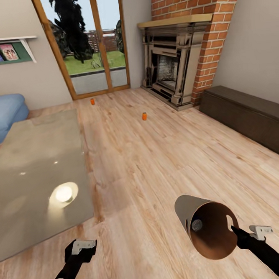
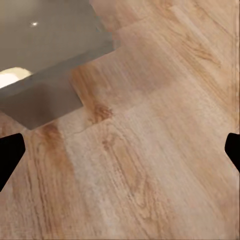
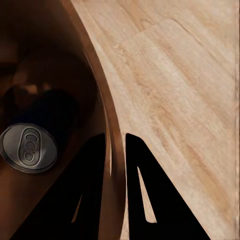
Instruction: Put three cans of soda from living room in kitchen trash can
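Your right claw (image 1: 235, 231) is clamped on the rim of the trash can (image 1: 191, 211): in the right wrist view one finger (image 3: 85, 190) sits inside the brown wall and the other outside it, pinching the rim (image 3: 114, 150) between them. The bin is carried tilted, its mouth turned toward your head camera, above the wood floor (image 1: 158, 163) near the view's lower right. One soda can (image 3: 27, 147) lies inside it, silvery top facing the wrist camera; the same can (image 1: 197, 224) shows deep in the bin from the head view.

Your left claw (image 1: 83, 246) hangs over bare floor with its fingers spread wide apart, holding nothing; in the left wrist view one dark fingertip (image 2: 9, 155) shows at each side edge of the picture, with planks between and a corner of the glass-topped table (image 2: 45, 65) beyond.

Two orange cans stand upright on the floor, well apart from each other. The nearer orange can (image 1: 144, 116) stands in the open, in front of the brick fireplace (image 1: 171, 65). The farther orange can (image 1: 92, 101) stands near the wood-framed glass doors (image 1: 92, 46), just past the far edge of the table (image 1: 37, 177). The light-blue sofa (image 1: 3, 114) sits beyond the table's far left corner, and a dark low cabinet (image 1: 251, 118) runs along the right wall.
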{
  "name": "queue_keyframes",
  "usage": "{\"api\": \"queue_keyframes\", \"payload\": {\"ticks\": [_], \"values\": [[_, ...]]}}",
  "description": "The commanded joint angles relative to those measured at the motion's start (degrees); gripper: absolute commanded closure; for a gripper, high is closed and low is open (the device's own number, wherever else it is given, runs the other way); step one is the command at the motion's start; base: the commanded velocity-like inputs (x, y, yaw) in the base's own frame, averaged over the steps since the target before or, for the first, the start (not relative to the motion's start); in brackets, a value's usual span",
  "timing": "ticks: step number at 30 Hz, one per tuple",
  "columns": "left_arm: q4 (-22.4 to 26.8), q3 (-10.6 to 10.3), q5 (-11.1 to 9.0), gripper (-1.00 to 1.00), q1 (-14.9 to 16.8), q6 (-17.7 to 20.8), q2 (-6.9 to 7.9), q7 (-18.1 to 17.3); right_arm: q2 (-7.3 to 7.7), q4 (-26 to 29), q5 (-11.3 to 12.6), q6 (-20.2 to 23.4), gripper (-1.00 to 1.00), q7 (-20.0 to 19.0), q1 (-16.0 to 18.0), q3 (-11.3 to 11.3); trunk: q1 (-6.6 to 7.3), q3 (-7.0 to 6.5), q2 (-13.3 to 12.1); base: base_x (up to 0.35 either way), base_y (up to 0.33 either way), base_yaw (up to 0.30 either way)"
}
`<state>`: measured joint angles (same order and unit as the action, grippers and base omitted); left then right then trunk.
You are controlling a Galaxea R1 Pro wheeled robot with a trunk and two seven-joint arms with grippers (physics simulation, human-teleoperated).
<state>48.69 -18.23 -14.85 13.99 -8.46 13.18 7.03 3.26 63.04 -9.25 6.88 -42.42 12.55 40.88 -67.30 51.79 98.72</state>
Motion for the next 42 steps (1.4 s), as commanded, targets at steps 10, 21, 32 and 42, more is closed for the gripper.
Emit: {"api": "queue_keyframes", "payload": {"ticks": [10, 21, 32, 42], "values": [[-0.1, 0.0, 0.0, -1.0, 0.0, 0.0, 0.0, 0.0, -0.12, 0.1, 0.5, 0.1, 1.0, -0.1, 0.0, 0.0, 0.0, -0.15, 0.0, 0.165, -0.292, -0.068], [-0.1, -0.9, 0.0, -1.0, 0.0, 0.0, 0.0, 0.1, -0.37, -0.1, 0.3, -0.5, 1.0, 0.0, 0.0, -0.1, 0.0, -0.15, 0.0, 0.166, -0.293, -0.002], [-0.4, -1.3, 0.0, -1.0, 0.0, -0.1, 0.0, 0.0, 0.12, -1.5, 0.3, -0.6, 1.0, 0.1, 0.0, -0.1, 0.0, -0.15, 0.0, 0.222, -0.252, 0.0], [-1.2, -1.3, -0.2, -1.0, 0.0, -0.2, 0.0, -1.1, 0.27, -4.5, 0.2, -2.7, 1.0, 0.1, 0.0, -0.1, 0.0, -0.15, 0.0, 0.283, -0.181, 0.0]]}}
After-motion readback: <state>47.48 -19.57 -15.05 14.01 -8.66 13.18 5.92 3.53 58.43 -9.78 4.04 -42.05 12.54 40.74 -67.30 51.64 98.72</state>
